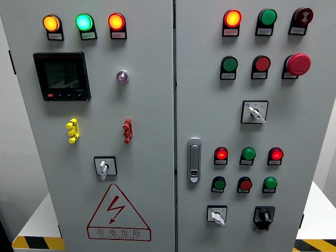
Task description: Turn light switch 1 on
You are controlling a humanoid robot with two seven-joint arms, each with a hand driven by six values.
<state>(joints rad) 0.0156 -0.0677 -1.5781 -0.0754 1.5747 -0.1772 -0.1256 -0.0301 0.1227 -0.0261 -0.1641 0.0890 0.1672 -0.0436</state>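
A grey electrical cabinet with two doors fills the head view. On the left door [147, 126] sit lit yellow [51, 23], green [84, 22] and red [116, 21] lamps, a black meter [61, 76], a yellow [73, 130] and a red [127, 130] toggle, and a white rotary switch [104, 167]. The right door [304, 121] carries rows of red and green buttons, a red mushroom button [298, 64], a white rotary switch [255, 112], another white one [217, 215] and a black one [264, 216]. Neither of my hands shows. No label marks which switch is number 1.
A silver door handle [195, 160] sits on the right door's left edge. A red lightning warning triangle [117, 212] is low on the left door. Yellow-black hazard tape [39, 243] marks the floor at both lower corners.
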